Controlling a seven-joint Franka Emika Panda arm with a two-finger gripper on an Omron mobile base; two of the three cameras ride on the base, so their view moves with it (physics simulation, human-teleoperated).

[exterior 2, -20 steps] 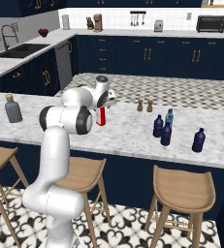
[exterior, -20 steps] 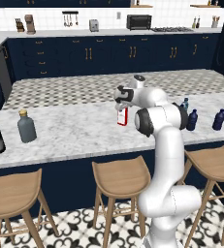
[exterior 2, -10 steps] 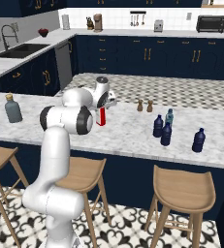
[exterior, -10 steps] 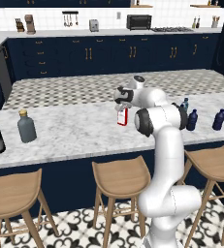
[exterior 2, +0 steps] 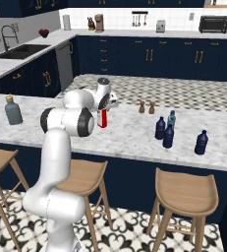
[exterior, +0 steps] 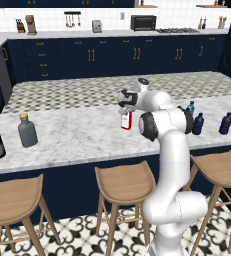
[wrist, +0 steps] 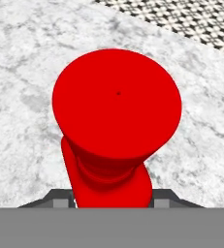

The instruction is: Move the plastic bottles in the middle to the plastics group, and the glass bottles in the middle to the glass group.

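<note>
While the arm stays put, the end effector [wrist: 112, 201] has clamped onto the red bottle [exterior: 126, 120].

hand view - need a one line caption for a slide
Looking down along the gripper, shut on the red bottle, its round red cap over the grey marble counter.

Navy-blue cabinets [exterior: 112, 57] line the white-tiled wall [exterior 2: 174, 17]; three tan wooden stools [exterior: 124, 185] stand on the patterned tile floor [exterior 2: 134, 231].
</note>
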